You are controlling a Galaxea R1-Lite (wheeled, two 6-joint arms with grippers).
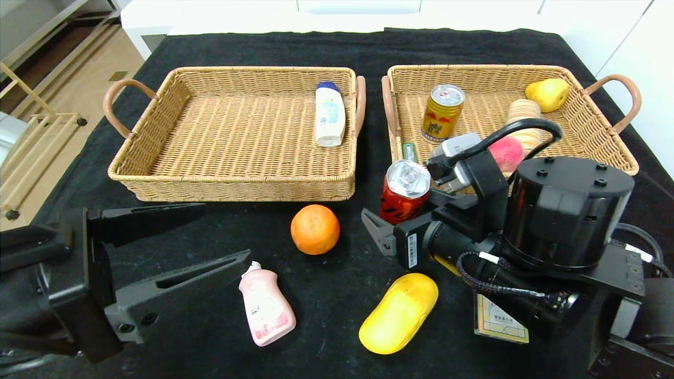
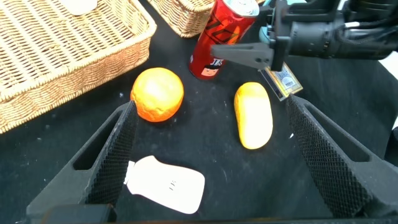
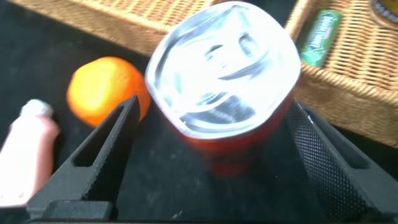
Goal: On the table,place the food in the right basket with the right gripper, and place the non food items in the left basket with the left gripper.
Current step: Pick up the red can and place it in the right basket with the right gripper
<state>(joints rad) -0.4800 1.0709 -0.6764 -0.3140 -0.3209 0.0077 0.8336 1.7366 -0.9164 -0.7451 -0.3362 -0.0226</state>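
Right now my right tool [image 1: 400, 221] sits low over the black tabletop [image 1: 337, 295], fingers spread wide on either side of the red can [image 1: 404, 192] without gripping it; in the right wrist view the can's silver top [image 3: 225, 62] fills the gap between the two fingers [image 3: 106, 155]. That can stands upright just outside the near left corner of the right basket [image 1: 595, 152]. My left tool [image 1: 174, 247] hovers at the near left of the tabletop, also fully open and holding nothing, with the pink bottle [image 1: 266, 308] lying just off its fingertips; in the left wrist view the bottle [image 2: 166, 183] rests between my fingers.

An orange [image 1: 315, 229] sits in front of the left basket [image 1: 158, 173], between the can and the pink bottle. A yellow oblong fruit [image 1: 398, 312] lies nearer to me, beside my right arm, and a small card [image 1: 500, 322] shows under that arm.

Inside the left basket a white bottle with a blue cap [image 1: 330, 113] lies against the right wall. The right basket holds a gold can [image 1: 443, 112] standing upright, a yellow pear [image 1: 547, 94] in the far corner, a pink peach [image 1: 506, 153], a pale round pastry [image 1: 524, 118] and a green pack [image 1: 410, 152] along the left wall
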